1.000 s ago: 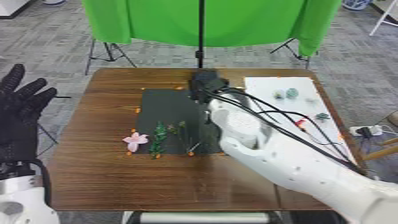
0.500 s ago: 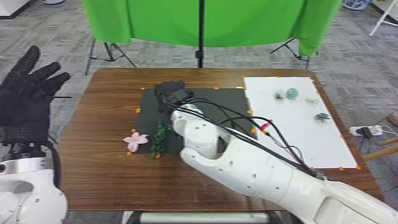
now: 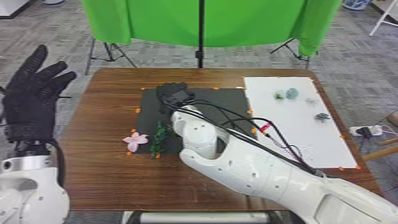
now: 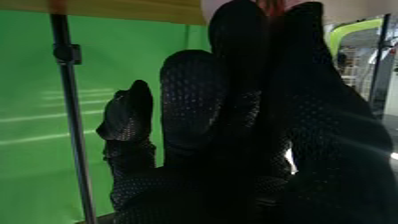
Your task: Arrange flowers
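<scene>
Head view: a pink flower [image 3: 135, 141] lies across the left edge of the black mat [image 3: 149, 107], close to its near left corner; just to the right of it a green sprig [image 3: 159, 136] lies lengthwise on the mat, its lower end by the near edge. The right hand [image 3: 175, 96] is above the far left part of that mat, beyond the sprig; the right arm [image 3: 258, 167] crosses the mat's near right part.

In the right wrist view a pale pink thing with some red [image 4: 270, 6] shows at the far end of the right hand [image 4: 200, 175]; I cannot tell whether the hand grips it or is released. The left hand [image 3: 34, 102] is beside the tabletop [image 3: 98, 175], off its left edge, relaxed and grasping nothing, its fingers spread.

Along the right side of the tabletop lies a white sheet [image 3: 306, 145]; near its far edge sit a small green plant [image 3: 279, 94] and, just beside it, a blue-green one [image 3: 292, 93]; a pale sprig [image 3: 311, 101] and a dark grey-green plant [image 3: 322, 116] lie nearer its right edge. Beyond the far edge of the tabletop hangs a green curtain [image 3: 258, 30].
</scene>
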